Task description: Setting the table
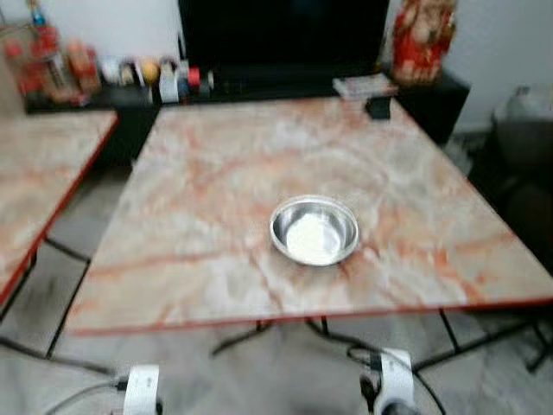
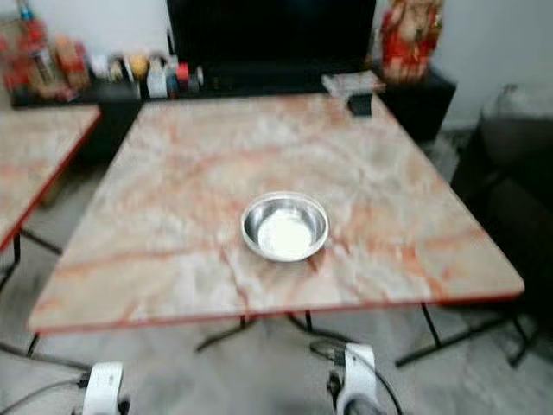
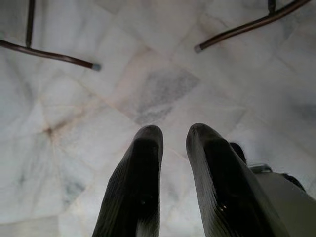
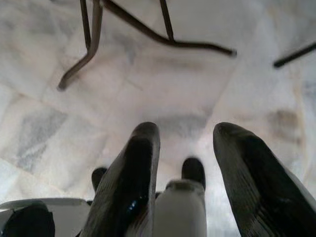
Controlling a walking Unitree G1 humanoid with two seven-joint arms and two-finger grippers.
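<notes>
A shiny steel bowl (image 1: pixel 314 230) stands empty on the pink marble-patterned table (image 1: pixel 199 173), a little right of its middle and toward the near edge. Both my arms hang low in front of the table edge, the left wrist (image 1: pixel 141 389) and the right wrist (image 1: pixel 393 380) at the bottom of the eye views. My left gripper (image 3: pixel 174 136) points down at the pale marble floor, its fingers a little apart and holding nothing. My right gripper (image 4: pixel 187 131) also points at the floor, with its fingers wide apart and empty.
A second marble table (image 1: pixel 34 173) stands to the left. Behind are a black TV (image 1: pixel 285 35) on a low stand with small items (image 1: pixel 155 73) and a red figure (image 1: pixel 423 30). A small black object (image 1: pixel 378 107) lies at the table's far edge. A dark sofa (image 1: pixel 523 164) is on the right. Thin metal table legs (image 4: pixel 148 34) cross the floor.
</notes>
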